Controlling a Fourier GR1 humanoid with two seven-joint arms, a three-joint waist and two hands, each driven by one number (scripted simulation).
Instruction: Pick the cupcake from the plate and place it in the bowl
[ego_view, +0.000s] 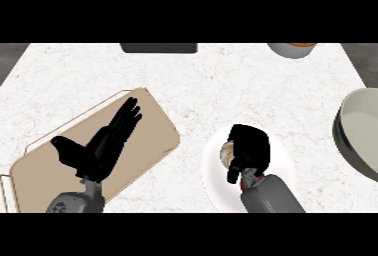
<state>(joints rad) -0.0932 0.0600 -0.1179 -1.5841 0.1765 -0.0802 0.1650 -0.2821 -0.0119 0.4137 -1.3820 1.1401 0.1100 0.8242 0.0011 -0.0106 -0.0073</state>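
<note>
One hand, the right hand (249, 149), curls over the cupcake (228, 152) on the plate (214, 180). Lifting with only a partial hold could tip it before the bowl (359, 131). Left hand (103, 145) rests open.

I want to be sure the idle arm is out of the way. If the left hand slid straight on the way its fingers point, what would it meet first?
The left hand is open over the tan board, fingers pointing up and to the right. On that line it would cross the board's far edge, then bare counter. A dark tray seems to lie beyond that, though height is unclear.
</note>
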